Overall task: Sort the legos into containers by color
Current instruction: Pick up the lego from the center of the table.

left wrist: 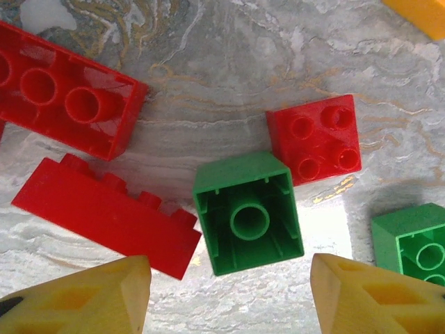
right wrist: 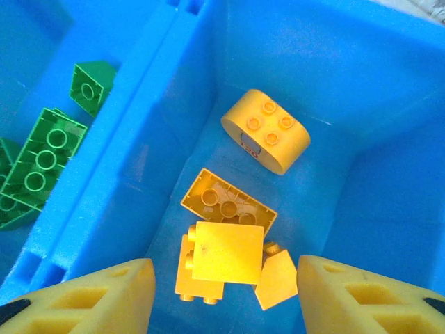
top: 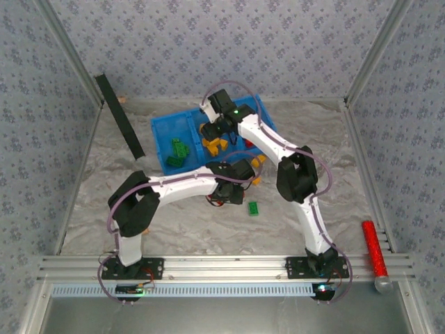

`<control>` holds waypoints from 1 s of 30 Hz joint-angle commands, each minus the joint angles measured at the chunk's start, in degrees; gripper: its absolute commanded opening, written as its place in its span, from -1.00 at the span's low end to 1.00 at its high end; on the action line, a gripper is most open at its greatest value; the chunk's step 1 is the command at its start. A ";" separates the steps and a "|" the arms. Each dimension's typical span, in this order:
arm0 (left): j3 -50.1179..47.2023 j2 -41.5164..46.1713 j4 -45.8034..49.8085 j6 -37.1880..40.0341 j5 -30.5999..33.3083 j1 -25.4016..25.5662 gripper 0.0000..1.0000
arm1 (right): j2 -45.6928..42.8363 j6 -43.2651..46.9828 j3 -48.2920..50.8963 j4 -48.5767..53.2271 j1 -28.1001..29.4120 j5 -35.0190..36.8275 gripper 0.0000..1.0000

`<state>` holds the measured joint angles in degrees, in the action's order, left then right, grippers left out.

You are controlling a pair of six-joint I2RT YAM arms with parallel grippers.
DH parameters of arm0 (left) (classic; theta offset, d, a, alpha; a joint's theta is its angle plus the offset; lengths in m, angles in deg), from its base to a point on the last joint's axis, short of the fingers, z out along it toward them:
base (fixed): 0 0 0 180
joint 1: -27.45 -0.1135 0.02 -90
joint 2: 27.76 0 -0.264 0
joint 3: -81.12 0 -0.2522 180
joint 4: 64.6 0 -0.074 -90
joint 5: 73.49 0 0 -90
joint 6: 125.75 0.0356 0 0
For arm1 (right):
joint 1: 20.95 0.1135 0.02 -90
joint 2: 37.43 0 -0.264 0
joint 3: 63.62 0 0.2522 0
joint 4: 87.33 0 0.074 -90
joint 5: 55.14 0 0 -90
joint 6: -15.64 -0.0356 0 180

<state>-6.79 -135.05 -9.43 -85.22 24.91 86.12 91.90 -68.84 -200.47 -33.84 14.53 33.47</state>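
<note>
left gripper (left wrist: 229, 296): yellow fingers (left wrist: 83, 299) spread wide, empty, over upside-down green square plastic brick (left wrist: 247, 212) on grey marbled table (left wrist: 229, 83); red studded plastic bricks (left wrist: 316, 139) just beside it | right gripper (right wrist: 219, 292): fingers spread wide, empty, above bright blue plastic bin (right wrist: 389, 104), over compartment holding yellow plastic bricks (right wrist: 268, 129); green studded bricks (right wrist: 45, 156) in adjoining compartment

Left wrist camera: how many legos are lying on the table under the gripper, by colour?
Red legos: 4
Green legos: 2
Orange-yellow lego, cut off at the frame corner: 1
Total: 7
</note>
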 commanded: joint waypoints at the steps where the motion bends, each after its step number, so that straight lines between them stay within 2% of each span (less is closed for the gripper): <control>1: 2.74 -1.20 -0.63 0.56 0.22 0.56 0.24 | -4.73 0.99 1.44 1.28 -0.35 -0.88 0.15; 12: 3.19 -3.40 -0.97 0.65 0.14 0.37 0.14 | -14.05 -0.72 10.46 -3.12 -1.09 2.07 0.10; 17: 2.74 -4.02 -1.58 0.15 -0.05 0.27 0.00 | -20.49 -2.15 16.10 -5.02 -2.66 2.48 0.10; 21: 2.58 -4.03 -1.94 -0.09 -0.03 -0.05 -0.19 | -26.43 -3.19 21.20 -5.03 -3.69 3.47 0.11; 30: 2.86 -3.81 -1.53 0.08 0.16 -0.93 -0.42 | -41.27 -7.30 38.54 -6.81 -6.75 5.20 0.13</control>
<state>-4.54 -138.54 -11.50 -85.24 24.91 85.86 54.46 -73.71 -165.56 -40.90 8.32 37.21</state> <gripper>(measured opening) 0.316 0.566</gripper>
